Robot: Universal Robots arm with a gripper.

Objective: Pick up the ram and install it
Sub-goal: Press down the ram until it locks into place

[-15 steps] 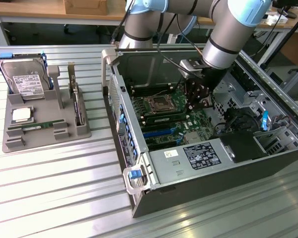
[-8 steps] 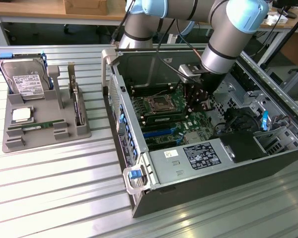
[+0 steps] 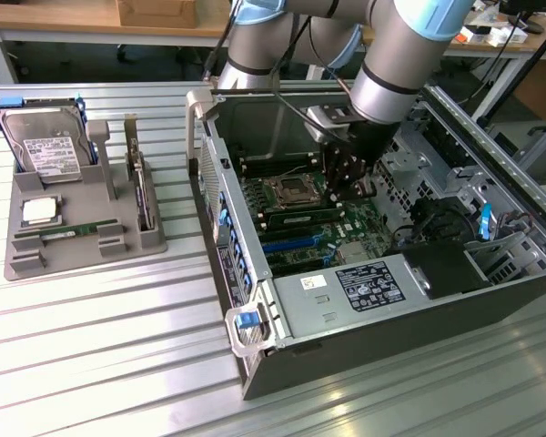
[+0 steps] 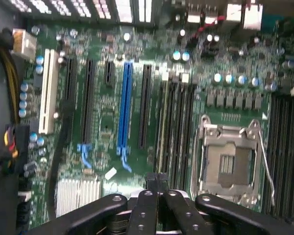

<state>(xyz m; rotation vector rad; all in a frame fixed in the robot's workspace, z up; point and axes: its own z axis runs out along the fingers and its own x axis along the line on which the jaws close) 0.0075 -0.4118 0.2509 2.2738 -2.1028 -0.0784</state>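
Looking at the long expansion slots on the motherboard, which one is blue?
The blue slot is the one between two black slots, with the white slot farther off on the side of the yellow cables. It alone is blue.

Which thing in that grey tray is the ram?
Find the grey tray at the exterior view's left of the computer case. Near its front edge lies the ram: a thin green stick, unlike the square silver chip and big hard drive behind it.

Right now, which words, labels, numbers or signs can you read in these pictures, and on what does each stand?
None can be read.
Hard drive label: print too small.
Power supply label: print too small.
White sticker: print too small.
Motherboard markings: blurred.
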